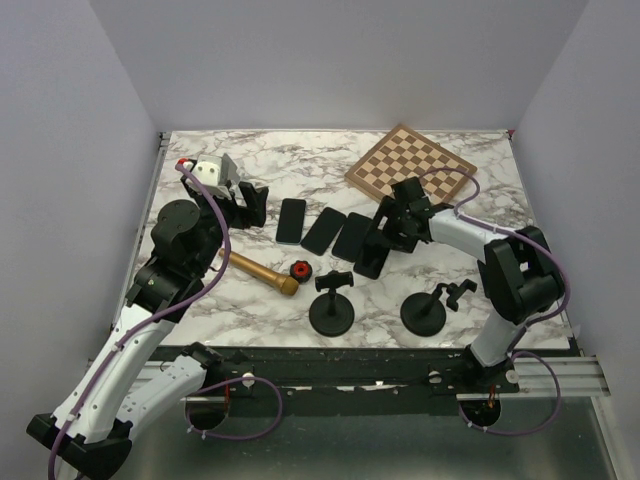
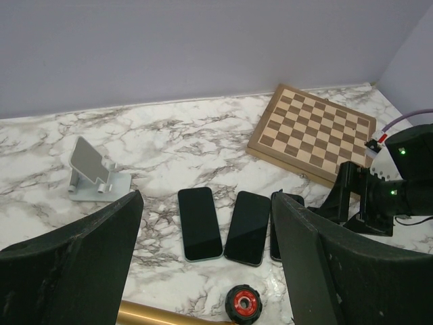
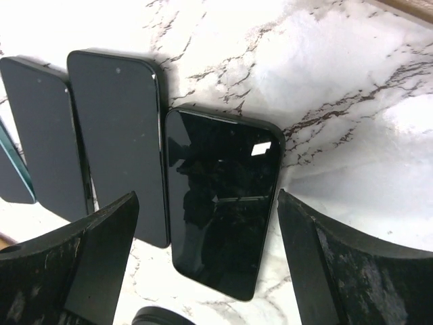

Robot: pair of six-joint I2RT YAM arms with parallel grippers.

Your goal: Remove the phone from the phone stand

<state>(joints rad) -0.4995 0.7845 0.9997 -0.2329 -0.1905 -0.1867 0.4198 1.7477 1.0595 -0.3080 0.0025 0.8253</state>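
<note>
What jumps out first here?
A row of four dark phones lying flat mid-table, with the right gripper open over the rightmost phone. Next the chessboard at the far right, and two black stands near the front edge, both without a phone.

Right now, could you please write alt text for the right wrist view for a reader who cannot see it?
A black phone lies flat, screen up, on the marble table, framed by the open right gripper above it. Three more dark phones lie side by side to its left in the picture.
</note>
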